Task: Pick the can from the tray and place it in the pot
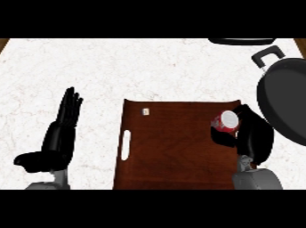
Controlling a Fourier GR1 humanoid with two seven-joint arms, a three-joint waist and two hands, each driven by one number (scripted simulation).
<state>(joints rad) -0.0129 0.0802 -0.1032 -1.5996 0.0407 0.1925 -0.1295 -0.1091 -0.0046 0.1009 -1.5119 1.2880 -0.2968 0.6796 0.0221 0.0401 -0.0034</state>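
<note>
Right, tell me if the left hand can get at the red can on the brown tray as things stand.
Probably not. The left hand rests open beside the brown wooden tray, on the far side from the red can, and the right hand already curls round that can.

1. The marble counter lies bare between the tray and its far edge.
2. The pot stands just right of the tray, its handle pointing away.
3. The left hand rests left of the tray, with bare counter between them.
</note>
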